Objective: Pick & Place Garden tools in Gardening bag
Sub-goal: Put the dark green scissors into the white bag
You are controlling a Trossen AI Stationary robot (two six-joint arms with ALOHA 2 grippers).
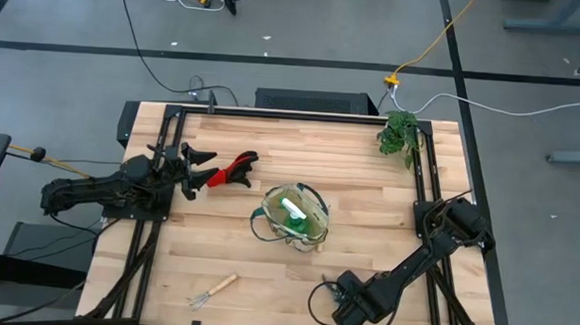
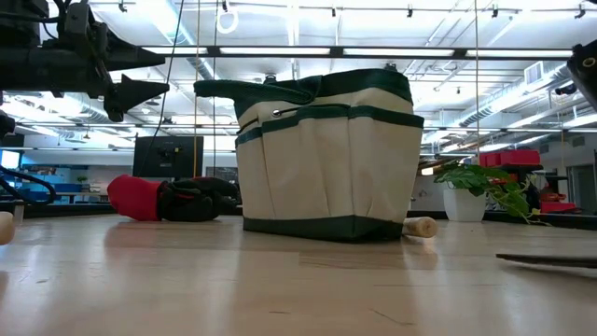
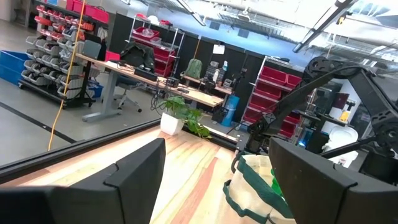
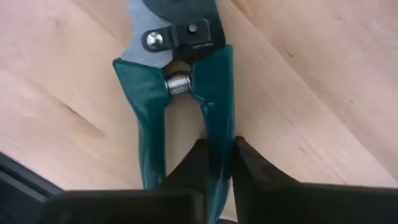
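Observation:
The beige gardening bag (image 1: 292, 214) with green trim stands open at mid table, and a green bottle (image 1: 292, 208) with a white top lies inside it. A red-and-black glove lies on the table to the bag's far left. My left gripper (image 1: 196, 168) hovers open just left of that glove, above the table. A wooden-handled rake (image 1: 212, 291) lies near the front edge. My right gripper (image 1: 341, 290) is low at the front right, shut on the teal-handled pruning shears (image 4: 177, 93), which lie on the table. A wooden handle end (image 2: 422, 227) shows beside the bag's base. My right gripper pinches one teal handle (image 4: 219, 127) of the shears between its two fingers (image 4: 196, 163), toward the handle's free end. The fingers come from above and lie across the handle. The shears lie flat on the table, with the other handle (image 4: 146, 124) free beside the fingers.
A leafy plant (image 1: 399, 134) in a white pot stands at the far right corner. A dark frame rail (image 1: 273, 113) runs along the table's edges. Bare wood lies between the bag and the right gripper.

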